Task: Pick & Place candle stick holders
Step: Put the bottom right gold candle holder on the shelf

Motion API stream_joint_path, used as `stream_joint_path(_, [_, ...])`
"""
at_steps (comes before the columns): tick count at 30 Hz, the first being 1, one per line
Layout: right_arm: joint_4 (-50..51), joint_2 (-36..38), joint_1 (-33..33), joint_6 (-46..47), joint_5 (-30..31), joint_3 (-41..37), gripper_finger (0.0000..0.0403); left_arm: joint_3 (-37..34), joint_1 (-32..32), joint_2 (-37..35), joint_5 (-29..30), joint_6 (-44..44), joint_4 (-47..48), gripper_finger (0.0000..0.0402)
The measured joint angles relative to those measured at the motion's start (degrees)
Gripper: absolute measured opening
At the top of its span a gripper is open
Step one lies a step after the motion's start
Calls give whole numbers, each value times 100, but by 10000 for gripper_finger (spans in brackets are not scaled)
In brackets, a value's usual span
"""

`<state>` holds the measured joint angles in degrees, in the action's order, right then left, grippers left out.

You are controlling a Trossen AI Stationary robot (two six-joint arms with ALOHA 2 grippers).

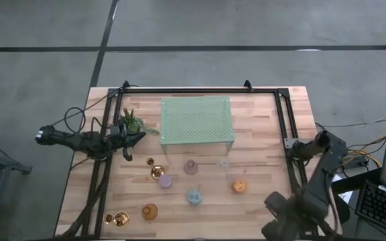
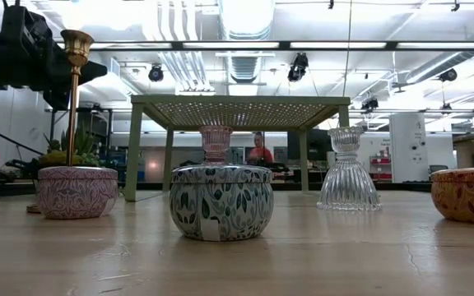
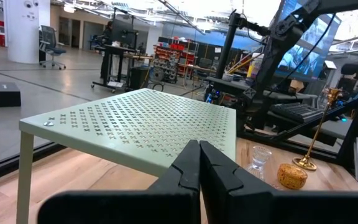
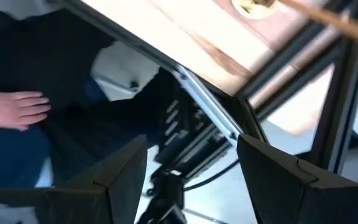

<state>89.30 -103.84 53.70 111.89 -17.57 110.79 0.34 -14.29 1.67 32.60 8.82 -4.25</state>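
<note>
Several squat holders stand on the wooden table: purple (image 1: 165,181), pink (image 1: 190,167), clear (image 1: 224,163), orange (image 1: 239,186), blue (image 1: 194,197) and amber (image 1: 150,212). One gold candlestick (image 1: 156,171) stands on its round base near the purple holder, and another (image 1: 118,218) is at the near left. In the low view the gold candlestick (image 2: 76,90) rises behind the purple holder (image 2: 76,191). My left gripper (image 1: 139,138) is shut and empty beside the potted plant (image 1: 131,124); it also shows in its wrist view (image 3: 199,165). My right gripper (image 4: 191,168) is open and empty above the table's near right part.
A pale green perforated stand (image 1: 197,120) stands on legs at the table's far middle. A black metal frame (image 1: 283,114) runs along the table's edges. The right arm (image 1: 307,194) is folded by the near right corner. A person's hand (image 4: 11,109) shows below the table edge.
</note>
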Motion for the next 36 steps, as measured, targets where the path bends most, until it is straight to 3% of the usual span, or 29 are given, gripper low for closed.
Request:
stream_joint_path(7, [78, -300, 758, 980, 399, -86, 237, 0, -1, 0, 0, 0, 0, 3])
stream_joint_path(13, [74, -522, 1224, 1529, 1398, -284, 236, 0, 0, 0, 0, 0, 1, 3])
stream_joint_path(36, [75, -841, 1406, 1670, 1978, -1798, 219, 0, -1, 0, 0, 0, 0, 3])
